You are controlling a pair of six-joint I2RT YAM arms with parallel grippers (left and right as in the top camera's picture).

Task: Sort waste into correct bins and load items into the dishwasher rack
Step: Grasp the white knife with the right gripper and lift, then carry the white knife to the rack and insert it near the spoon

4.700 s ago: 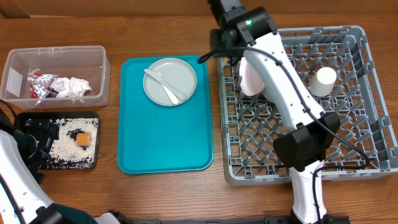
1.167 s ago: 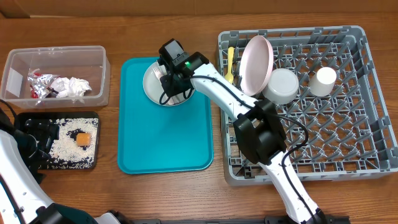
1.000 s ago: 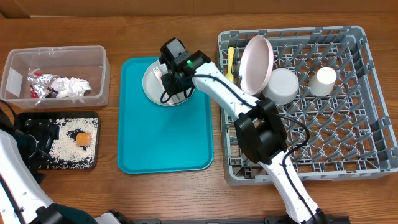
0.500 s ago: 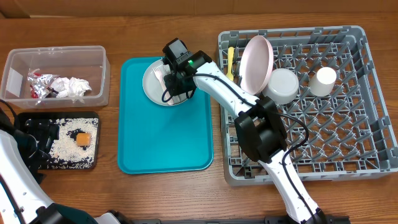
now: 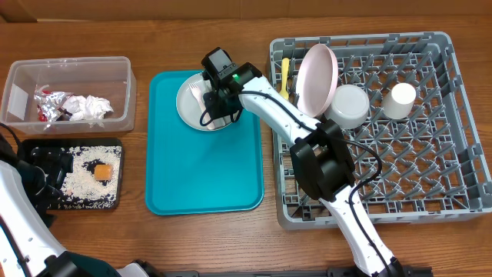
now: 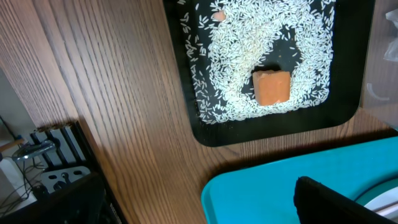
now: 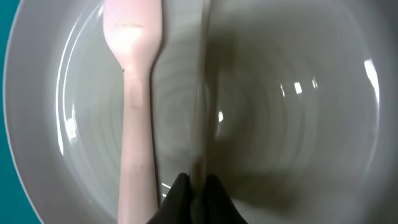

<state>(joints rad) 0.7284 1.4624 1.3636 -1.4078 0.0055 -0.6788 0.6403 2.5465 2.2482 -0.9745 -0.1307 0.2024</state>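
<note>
My right gripper (image 5: 217, 106) (image 7: 198, 182) is down on the grey-green plate (image 5: 191, 106) (image 7: 298, 124), jaws shut on a thin pale utensil (image 7: 202, 93) seen edge-on. A flatter pale utensil (image 7: 134, 106) lies beside it; that one is the fork. The rack (image 5: 430, 181) holds the yellow spoon (image 5: 285, 77), the pink plate (image 5: 317, 78) on edge, the white bowl (image 5: 350, 106) and the white cup (image 5: 400, 100). My left gripper (image 5: 48, 171) hangs open and empty at the black tray (image 5: 77, 205), which holds rice (image 6: 249, 37) and the orange cube (image 6: 272, 87).
The plate sits at the far end of the teal tray (image 5: 204, 169). The clear tub (image 5: 23, 85) at far left holds the crumpled napkin (image 5: 88, 106) and shiny wrappers (image 5: 48, 104). My right arm stretches from the rack's front corner across to the teal tray.
4.7 s ago my right gripper was at the rack with the pink plate. It now sits on the grey-green plate and has edged slightly right over the last second. The left arm is still.
</note>
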